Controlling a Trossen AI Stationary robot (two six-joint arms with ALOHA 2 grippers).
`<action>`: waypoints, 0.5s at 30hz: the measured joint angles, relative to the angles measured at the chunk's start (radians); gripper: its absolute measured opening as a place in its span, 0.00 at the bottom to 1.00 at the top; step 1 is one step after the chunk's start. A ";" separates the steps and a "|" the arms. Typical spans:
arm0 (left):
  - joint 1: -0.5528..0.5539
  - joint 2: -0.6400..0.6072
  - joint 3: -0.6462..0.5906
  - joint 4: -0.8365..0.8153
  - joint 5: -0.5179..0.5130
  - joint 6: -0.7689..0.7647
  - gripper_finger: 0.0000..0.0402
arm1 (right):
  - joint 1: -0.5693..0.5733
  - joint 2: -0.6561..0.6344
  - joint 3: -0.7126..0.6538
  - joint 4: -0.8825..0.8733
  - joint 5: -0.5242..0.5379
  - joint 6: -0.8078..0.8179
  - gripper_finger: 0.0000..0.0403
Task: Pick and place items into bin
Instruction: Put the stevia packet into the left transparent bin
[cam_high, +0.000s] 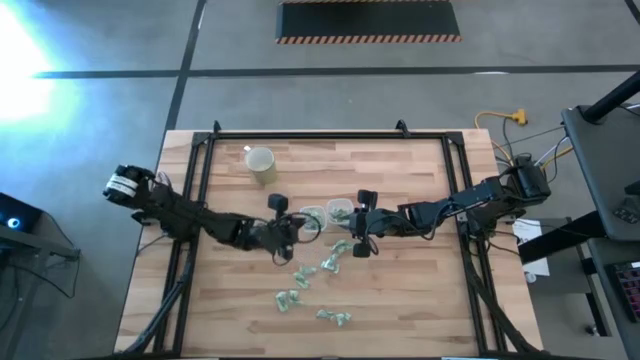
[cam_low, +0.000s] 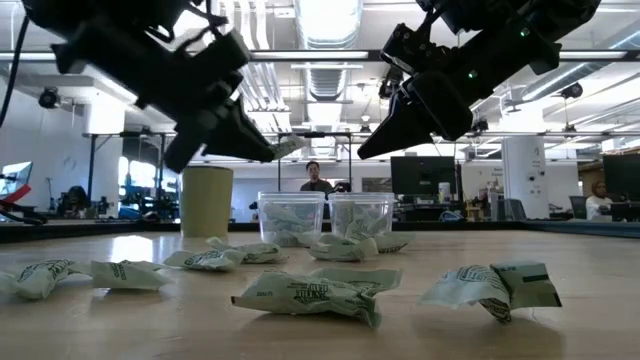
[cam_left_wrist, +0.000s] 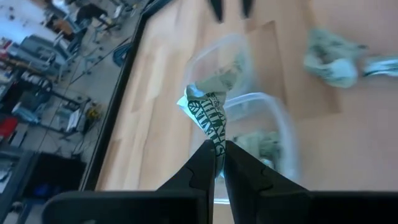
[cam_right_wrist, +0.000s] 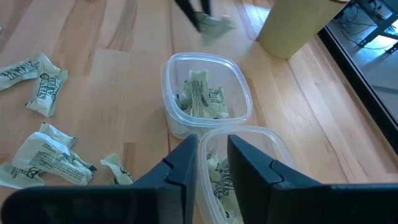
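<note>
Left gripper (cam_left_wrist: 215, 148): raised above the two clear bins near the desk's middle, jaws clamped on one green-and-white wrapped piece (cam_left_wrist: 208, 115); only the wrapper's tail is pinched.
Right gripper (cam_right_wrist: 211, 149): hanging over the bin nearer its own arm, jaws apart with nothing between them.
Left bin (cam_high: 311, 219): clear tub holding several pieces, touching or just beside its neighbour.
Right bin (cam_high: 340, 211): clear tub, also part filled.
Loose pieces (cam_high: 327, 264): scattered across the desk in front of the bins, toward the near edge; none touching the bins, as far as can be told.
Beige cup (cam_high: 262, 164): lying apart toward the far left of the desk; not part of the job.
Desk (cam_high: 420, 290): pale wooden slats.
Risk, grip: the thin hold on crinkly film could slip, dropping the piece early, outside the rim.
Risk, aim: the piece dangles off-centre, so a release may land it on the wall between the tubs.
Risk, crowding: both grippers sit close over the same spot; a collision could knock a light tub aside.
Risk, cling: the wrapper may stick to a finger on opening.
</note>
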 joint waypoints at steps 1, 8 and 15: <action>0.011 0.000 0.000 -0.001 0.001 0.000 0.03 | 0.000 0.000 0.000 0.000 0.000 0.000 0.19; 0.057 0.000 0.005 0.006 0.040 0.000 0.03 | 0.000 0.000 0.000 0.000 0.000 0.000 0.18; 0.095 0.001 0.002 0.044 0.153 0.005 0.03 | 0.000 0.000 0.000 0.000 0.000 0.000 0.20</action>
